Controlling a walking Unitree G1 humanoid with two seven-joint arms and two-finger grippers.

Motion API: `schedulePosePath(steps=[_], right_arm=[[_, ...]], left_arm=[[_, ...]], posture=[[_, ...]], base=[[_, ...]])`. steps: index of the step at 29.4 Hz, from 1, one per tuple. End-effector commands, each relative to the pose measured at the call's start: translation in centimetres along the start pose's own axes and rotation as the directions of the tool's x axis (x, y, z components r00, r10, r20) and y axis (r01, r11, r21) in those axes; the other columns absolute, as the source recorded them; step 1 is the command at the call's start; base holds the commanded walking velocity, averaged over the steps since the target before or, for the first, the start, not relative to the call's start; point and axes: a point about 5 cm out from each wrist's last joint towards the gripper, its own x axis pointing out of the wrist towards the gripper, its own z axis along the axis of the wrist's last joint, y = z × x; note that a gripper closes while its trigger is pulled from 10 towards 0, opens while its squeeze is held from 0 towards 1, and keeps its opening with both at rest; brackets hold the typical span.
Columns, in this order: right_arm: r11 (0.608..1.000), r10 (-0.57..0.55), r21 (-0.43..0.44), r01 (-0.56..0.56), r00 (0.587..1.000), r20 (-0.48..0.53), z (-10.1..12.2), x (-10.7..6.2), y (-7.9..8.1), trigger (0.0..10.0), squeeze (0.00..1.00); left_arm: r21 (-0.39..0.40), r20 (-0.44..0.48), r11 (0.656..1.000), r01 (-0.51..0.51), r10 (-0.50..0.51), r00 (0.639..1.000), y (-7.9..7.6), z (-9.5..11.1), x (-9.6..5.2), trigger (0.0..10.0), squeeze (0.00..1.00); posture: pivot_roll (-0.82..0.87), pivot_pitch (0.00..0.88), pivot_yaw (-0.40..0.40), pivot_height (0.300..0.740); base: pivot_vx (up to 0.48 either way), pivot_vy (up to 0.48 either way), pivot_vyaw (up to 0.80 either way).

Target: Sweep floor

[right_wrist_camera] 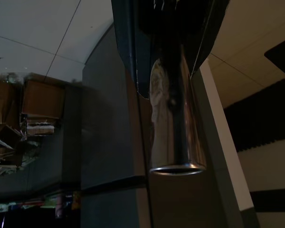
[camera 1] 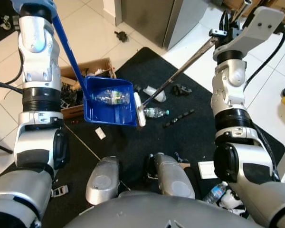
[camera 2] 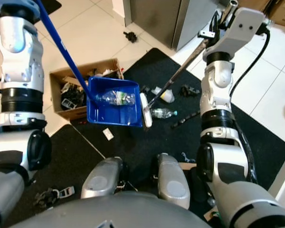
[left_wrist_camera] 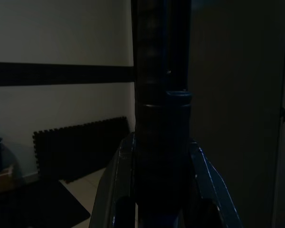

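One bottle [camera 1: 112, 97] already lies in our blue dustpan [camera 1: 109, 100], held by our left fingers [left_wrist_camera: 126, 190] clamped round its handle. Our right fingers [right_wrist_camera: 133, 57] grip the broom [camera 1: 180, 71]; its head [camera 1: 140, 109] stands at the pan's 3 o'clock lip. Next, we'd judge, comes the second bottle [camera 1: 156, 112] beyond it.

both arms raised, left gripper [left_wrist_camera: 154, 190] and right gripper [right_wrist_camera: 173, 71] clamped.

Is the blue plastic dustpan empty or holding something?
Holding something: a clear plastic bottle lies on its side inside the blue plastic dustpan.
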Motion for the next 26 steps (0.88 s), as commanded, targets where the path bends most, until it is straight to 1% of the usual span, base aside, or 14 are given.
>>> schedulePosePath(steps=[1,26], right_arm=[[1.0,0.0,0.011,-0.001,1.0,0.023,0.46,0.31,0.11,10.0,0.0],[1.0,-0.001,0.008,0.001,1.0,0.016,0.32,0.24,0.02,10.0,0.0]], left_arm=[[-0.001,0.043,1.0,0.001,-0.001,0.999,-0.16,0.76,0.18,10.0,0.0],[0.003,0.041,1.0,0.002,-0.002,0.999,-0.21,0.66,0.08,10.0,0.0]], posture=[[0.15,0.0,-0.014,0.74],[0.15,0.0,-0.015,0.74]], base=[[0.48,0.0,0.0],[0.48,0.0,0.0]])
